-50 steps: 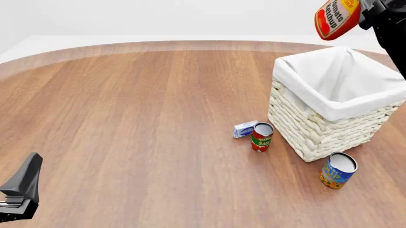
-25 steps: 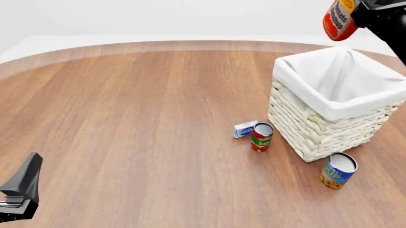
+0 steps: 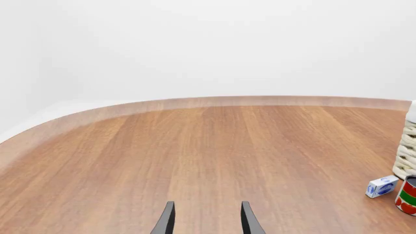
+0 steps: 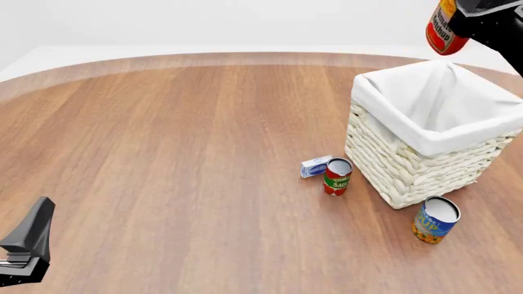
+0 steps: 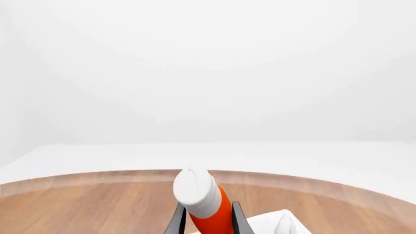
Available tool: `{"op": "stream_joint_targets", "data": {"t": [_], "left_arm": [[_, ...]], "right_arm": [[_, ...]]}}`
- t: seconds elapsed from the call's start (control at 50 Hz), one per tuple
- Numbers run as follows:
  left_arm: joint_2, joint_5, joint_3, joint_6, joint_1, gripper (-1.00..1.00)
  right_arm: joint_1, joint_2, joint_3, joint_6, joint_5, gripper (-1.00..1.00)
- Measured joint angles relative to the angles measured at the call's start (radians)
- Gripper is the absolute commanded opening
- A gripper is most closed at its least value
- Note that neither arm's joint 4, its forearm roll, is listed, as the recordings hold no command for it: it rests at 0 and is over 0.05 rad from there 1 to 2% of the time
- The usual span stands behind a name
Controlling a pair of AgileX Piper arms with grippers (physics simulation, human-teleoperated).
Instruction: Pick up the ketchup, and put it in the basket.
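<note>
At the far left of the front view, low by the near edge, the left gripper [image 4: 24, 245] sits over the wooden bench [image 4: 180, 153]. Its wrist view shows its two dark fingers [image 3: 166, 222] spread apart with only bare wood between them.

Right of the middle, a small white and blue box [image 4: 315, 166] lies flat on the bench; its print is too small to read. Just beside it, to the right, stands a red and green can [image 4: 337, 176] with its pale top showing; the label seems to carry the word "SAUCE", but the lettering is too small to be sure. Both also show at the edge of the left wrist view, the box [image 3: 381, 186] next to the can [image 3: 407, 196].

Next comes the basket [image 4: 408, 165], close to the can, cream wicker with a white liner folded over its rim. By its near right corner stands a blue and yellow can [image 4: 435, 220], label unreadable.

At the top right the right gripper [image 4: 467, 15] holds the ketchup [image 4: 445, 27] up in the air, above and behind the basket's far rim. Yellow label with red letters shows, cut off by the frame edge. In the right wrist view the fingers [image 5: 236, 220] press on the red bottle [image 5: 211, 217] from both sides, white cap pointing toward the camera, a corner of the liner [image 5: 276, 225] below.
</note>
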Motion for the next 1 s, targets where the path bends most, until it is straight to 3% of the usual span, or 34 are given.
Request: {"op": "stream_joint_targets", "data": {"t": [0.44, 1.0], "left_arm": [[0.0, 0.0, 0.0, 0.0, 0.0, 1.0], [0.0, 0.0, 0.0, 0.0, 0.0, 1.0]], "right_arm": [[-0.034, 0.021, -0.11, -0.037, 0.174, -1.0], [-0.029, 0.081, -0.169, -0.093, 0.232, -1.0]]}}
